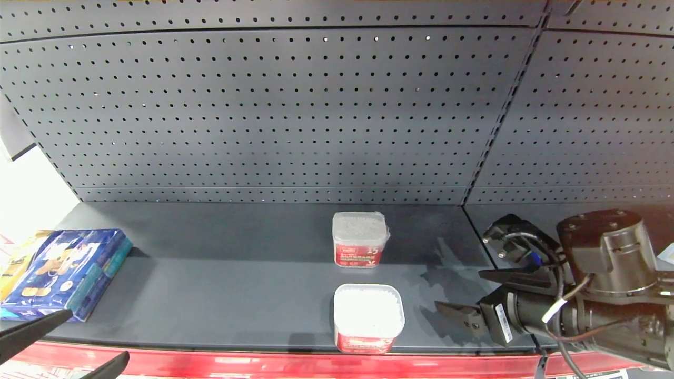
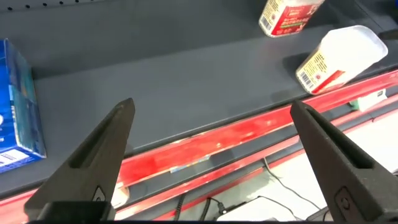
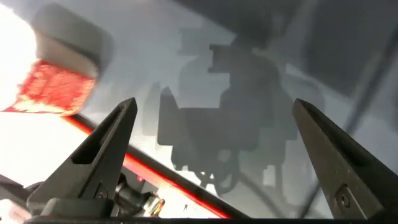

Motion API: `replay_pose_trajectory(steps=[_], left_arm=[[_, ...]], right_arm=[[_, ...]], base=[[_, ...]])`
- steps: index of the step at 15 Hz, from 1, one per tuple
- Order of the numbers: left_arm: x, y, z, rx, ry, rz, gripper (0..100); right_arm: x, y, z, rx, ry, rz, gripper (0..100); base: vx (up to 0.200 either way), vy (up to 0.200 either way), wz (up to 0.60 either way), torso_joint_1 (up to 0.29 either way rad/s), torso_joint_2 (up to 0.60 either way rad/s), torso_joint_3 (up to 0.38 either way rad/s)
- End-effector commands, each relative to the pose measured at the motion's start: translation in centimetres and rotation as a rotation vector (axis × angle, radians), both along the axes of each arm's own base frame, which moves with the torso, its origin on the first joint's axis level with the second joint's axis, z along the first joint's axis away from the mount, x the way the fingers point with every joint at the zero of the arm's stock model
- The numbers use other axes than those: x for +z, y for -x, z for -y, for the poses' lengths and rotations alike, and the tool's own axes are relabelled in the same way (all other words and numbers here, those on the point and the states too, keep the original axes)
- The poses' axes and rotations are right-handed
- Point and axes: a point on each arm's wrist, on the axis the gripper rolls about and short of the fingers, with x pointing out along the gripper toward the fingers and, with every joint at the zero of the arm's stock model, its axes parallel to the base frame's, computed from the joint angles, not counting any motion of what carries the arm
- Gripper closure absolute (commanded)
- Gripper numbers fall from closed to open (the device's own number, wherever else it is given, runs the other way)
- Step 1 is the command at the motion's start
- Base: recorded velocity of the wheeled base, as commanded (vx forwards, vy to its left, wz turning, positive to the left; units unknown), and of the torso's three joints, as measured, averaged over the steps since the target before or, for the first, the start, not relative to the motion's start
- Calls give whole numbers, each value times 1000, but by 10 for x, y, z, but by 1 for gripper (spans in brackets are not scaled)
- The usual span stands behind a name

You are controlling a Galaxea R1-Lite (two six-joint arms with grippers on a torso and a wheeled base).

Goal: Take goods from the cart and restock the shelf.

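Note:
Two clear tubs with white lids and red labels stand on the dark grey shelf (image 1: pixel 221 273). The back tub (image 1: pixel 360 239) (image 2: pixel 289 15) is mid-shelf. The front tub (image 1: pixel 368 318) (image 2: pixel 342 56) (image 3: pixel 56 68) sits at the shelf's front edge. My right gripper (image 1: pixel 468 295) (image 3: pixel 214 106) hangs open and empty just to the right of the front tub, low over the shelf. My left gripper (image 1: pixel 73 342) (image 2: pixel 212 106) is open and empty at the front left, by the shelf's red front strip (image 2: pixel 217 146).
A blue packet (image 1: pixel 63 271) (image 2: pixel 15 106) lies at the shelf's left end, with a yellow packet (image 1: pixel 18 258) beside it. A perforated back panel (image 1: pixel 263 116) closes the rear. An upright (image 1: pixel 500 116) splits the panel on the right.

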Motion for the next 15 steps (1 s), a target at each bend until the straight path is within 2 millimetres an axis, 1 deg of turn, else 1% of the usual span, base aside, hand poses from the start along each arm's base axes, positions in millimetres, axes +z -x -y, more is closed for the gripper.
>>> replay_pose_trajectory(steps=[1,6,9,15], left_arm=[[0,-1,0,0,0,-1,0],[1,1,0,0,3,9,0],[1,2,-1,12,3,17,0],[2,2,-1,15,3,22,0]], right_arm=[[-6,-2,-14,40,18,-21,0],[-8,-6,-29,77,27,-24,0],[-11,-5,-34,96,35,-33,0],[-11,-8,-43,111,34,-30,0]], base=[[0,0,0,0,0,0],[0,0,0,0,0,0],[0,0,0,0,0,0],[0,0,0,0,0,0]])
